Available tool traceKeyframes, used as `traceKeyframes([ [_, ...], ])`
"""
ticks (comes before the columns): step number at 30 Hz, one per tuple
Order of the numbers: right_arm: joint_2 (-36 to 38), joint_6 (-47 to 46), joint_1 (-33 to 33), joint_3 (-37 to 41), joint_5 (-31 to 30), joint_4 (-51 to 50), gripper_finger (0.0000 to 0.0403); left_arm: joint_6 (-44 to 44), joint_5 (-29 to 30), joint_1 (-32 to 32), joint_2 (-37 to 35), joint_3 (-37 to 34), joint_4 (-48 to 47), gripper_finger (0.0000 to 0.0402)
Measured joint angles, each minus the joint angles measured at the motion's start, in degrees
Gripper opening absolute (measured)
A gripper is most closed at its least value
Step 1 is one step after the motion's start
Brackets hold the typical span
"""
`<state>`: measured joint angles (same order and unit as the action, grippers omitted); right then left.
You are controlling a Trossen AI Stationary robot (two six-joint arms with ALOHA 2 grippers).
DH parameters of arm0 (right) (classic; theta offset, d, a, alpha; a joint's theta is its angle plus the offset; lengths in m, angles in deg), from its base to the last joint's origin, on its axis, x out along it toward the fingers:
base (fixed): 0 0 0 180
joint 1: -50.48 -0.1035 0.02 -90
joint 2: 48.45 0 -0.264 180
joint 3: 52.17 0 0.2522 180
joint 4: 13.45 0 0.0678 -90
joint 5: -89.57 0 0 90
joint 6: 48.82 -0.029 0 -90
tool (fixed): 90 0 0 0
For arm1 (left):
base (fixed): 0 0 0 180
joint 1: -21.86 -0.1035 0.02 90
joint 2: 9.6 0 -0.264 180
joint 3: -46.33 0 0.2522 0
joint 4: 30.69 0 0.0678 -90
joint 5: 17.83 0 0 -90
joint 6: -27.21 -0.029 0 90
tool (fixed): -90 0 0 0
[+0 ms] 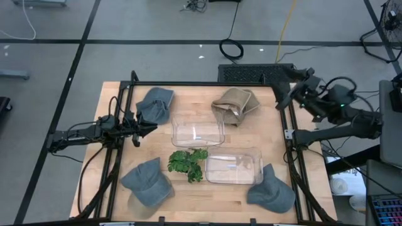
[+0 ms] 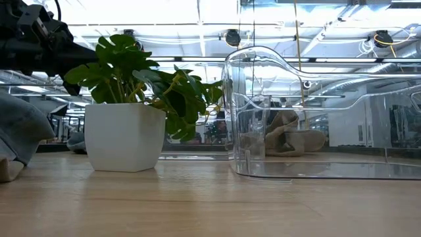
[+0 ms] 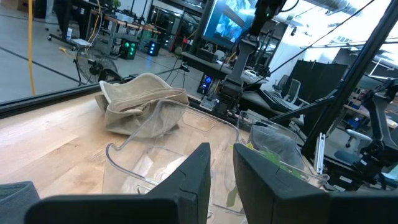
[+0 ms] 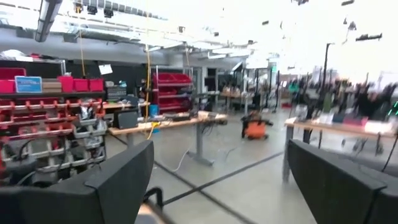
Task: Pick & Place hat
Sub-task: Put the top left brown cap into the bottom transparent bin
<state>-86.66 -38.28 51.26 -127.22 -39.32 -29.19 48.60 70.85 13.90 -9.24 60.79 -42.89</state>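
The left hand point(image 1: 149, 130) reaches out level over the worktop point(image 1: 264, 119) from its left side, fingers drawn close with only a narrow gap between them, holding nothing. Just beside it lies one grey hat point(image 1: 154, 104); just ahead sits a clear bin point(image 1: 198, 131), and a second bin point(image 1: 233, 167) lies farther on, past the one potted plant point(image 1: 188, 163). Three grey hats in all — the other two point(image 1: 147, 182) point(image 1: 271, 190) at the near corners — plus two tan hats, one beyond the first bin and one under the grey hat at the near left corner. The right hand point(image 1: 284, 94) hangs raised off the far right corner, fingers spread wide, empty.
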Motion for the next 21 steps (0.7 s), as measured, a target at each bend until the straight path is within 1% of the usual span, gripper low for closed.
traceKeyframes([
  [5,-2.8,7.9,0.0,-6.0,-0.1,-0.4,0.0357,0.0,0.0,0.0,0.0,0.0,0.0,0.0077],
  [8,-4.6,10.9,0.0,-9.5,-0.1,-2.1,0.0357,0.0,0.0,0.0,0.0,0.0,0.0,0.0077],
  [13,-7.9,11.6,0.0,-15.4,-0.1,-6.4,0.0357,0.0,0.0,0.0,0.0,0.0,0.0,0.0077],
  [21,-11.8,11.6,0.0,-22.6,-0.1,-11.5,0.0357,0.0,0.0,0.0,0.0,0.0,0.0,0.0077],
])
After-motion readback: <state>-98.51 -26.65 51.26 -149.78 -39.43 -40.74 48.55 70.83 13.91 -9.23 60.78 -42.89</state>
